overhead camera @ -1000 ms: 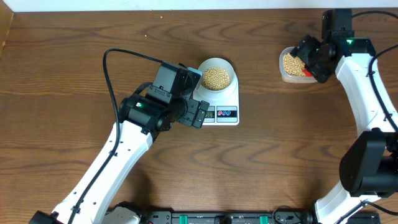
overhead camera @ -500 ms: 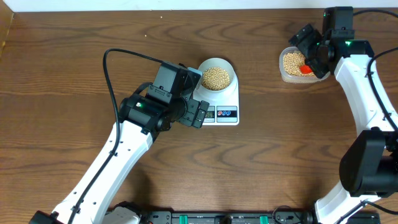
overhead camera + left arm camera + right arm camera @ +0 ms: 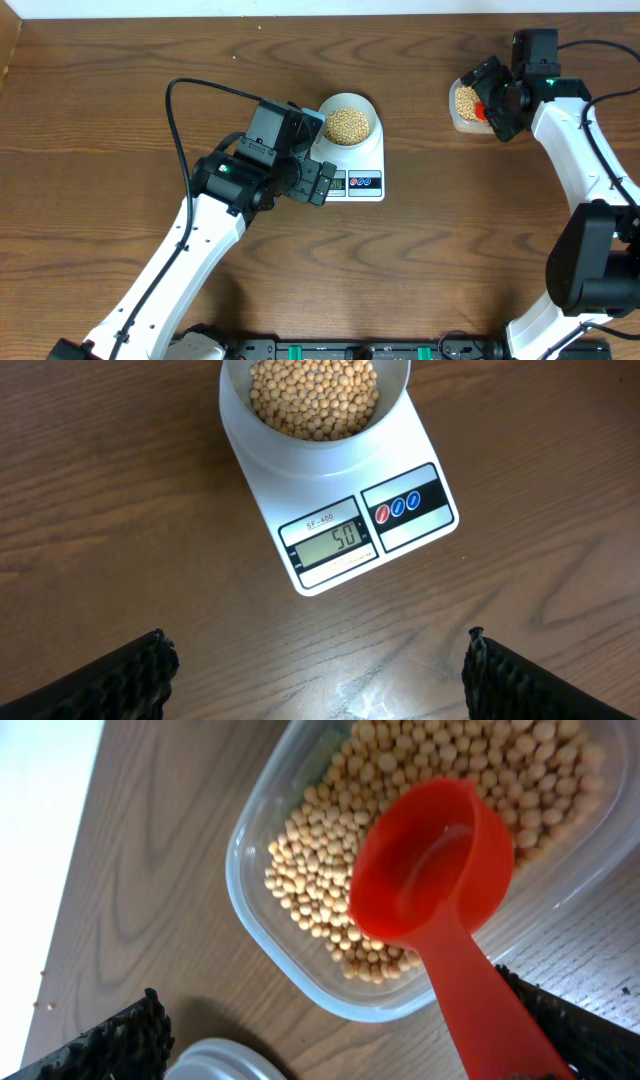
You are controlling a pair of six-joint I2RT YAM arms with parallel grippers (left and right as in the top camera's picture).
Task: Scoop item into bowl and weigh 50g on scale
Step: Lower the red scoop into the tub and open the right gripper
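Observation:
A small pale bowl (image 3: 372, 106) heaped with tan beans (image 3: 348, 124) sits on the white scale (image 3: 367, 160). In the left wrist view the bowl (image 3: 398, 400) of beans (image 3: 314, 395) stands on the scale (image 3: 330, 485), whose display (image 3: 330, 542) reads 50. My left gripper (image 3: 318, 670) is open over bare wood in front of the scale, also seen from overhead (image 3: 322, 182). My right gripper (image 3: 335, 1035) is open at the clear tub (image 3: 290, 970) of beans (image 3: 320, 880). A red scoop (image 3: 430, 870) lies empty on those beans, its handle running down beside my right finger.
The clear tub (image 3: 460, 108) with the red scoop (image 3: 481, 108) stands at the back right, under my right gripper (image 3: 492, 100). A pale curved rim (image 3: 215, 1060) shows at the bottom of the right wrist view. A black cable loops over the left arm.
My right gripper has opened wider and shifted a little lower over the tub, and the red scoop now shows lying in it. The left arm, bowl and scale have not moved.

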